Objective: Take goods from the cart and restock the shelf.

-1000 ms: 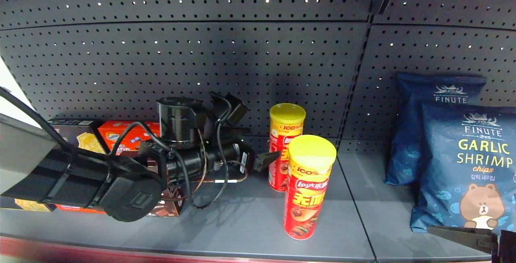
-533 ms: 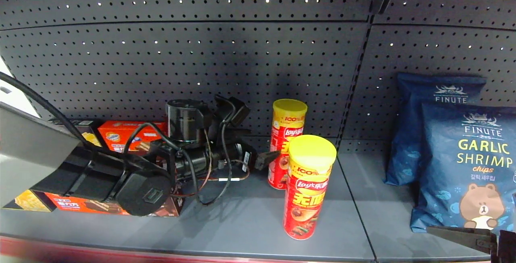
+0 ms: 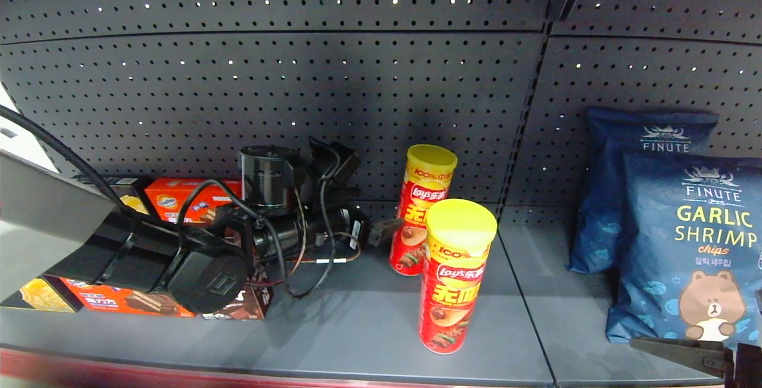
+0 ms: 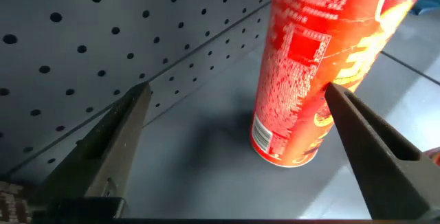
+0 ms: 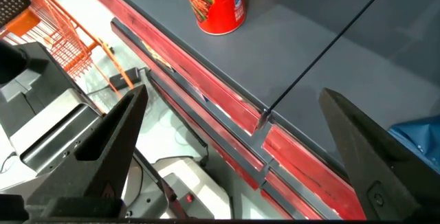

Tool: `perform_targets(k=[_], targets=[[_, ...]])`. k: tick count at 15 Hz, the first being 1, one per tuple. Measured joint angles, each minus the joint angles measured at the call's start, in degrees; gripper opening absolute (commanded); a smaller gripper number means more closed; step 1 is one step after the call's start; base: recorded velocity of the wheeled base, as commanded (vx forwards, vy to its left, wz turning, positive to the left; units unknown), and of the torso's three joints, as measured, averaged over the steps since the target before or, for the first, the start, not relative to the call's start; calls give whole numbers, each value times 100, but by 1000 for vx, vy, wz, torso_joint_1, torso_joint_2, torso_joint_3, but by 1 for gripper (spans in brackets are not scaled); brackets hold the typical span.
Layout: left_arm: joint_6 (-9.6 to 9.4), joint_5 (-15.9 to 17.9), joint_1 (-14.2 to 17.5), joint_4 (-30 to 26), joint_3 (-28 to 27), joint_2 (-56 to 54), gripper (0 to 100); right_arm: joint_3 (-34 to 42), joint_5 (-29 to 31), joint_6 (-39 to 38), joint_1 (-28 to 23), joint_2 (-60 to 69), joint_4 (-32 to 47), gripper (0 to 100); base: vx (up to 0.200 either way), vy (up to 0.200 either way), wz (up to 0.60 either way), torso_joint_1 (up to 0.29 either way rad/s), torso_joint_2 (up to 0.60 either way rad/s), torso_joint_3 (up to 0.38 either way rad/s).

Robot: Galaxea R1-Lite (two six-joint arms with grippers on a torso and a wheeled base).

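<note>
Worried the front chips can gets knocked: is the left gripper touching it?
Apart. In the head view the left gripper ends beside the rear can, a clear gap short of the front can.

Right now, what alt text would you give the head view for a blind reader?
The robot's left gripper hangs over a grey shelf beside a tilted red chip can; a second can stands upright in front, blue snack bags at right, boxes at left.
</note>
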State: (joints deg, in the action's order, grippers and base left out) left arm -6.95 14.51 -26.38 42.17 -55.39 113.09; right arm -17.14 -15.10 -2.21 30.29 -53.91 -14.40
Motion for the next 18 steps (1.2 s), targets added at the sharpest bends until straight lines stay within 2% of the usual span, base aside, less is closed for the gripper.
perform_targets(k=[14,18], targets=[[-9,-105,6,1,121,-332,100,0,24,0,0,33,0,100,0,0,0,0,0,0],[-9,-182,4,-2,421,-739,100,-223,63,5,29,-67,1,100,0,0,0,0,0,0]])
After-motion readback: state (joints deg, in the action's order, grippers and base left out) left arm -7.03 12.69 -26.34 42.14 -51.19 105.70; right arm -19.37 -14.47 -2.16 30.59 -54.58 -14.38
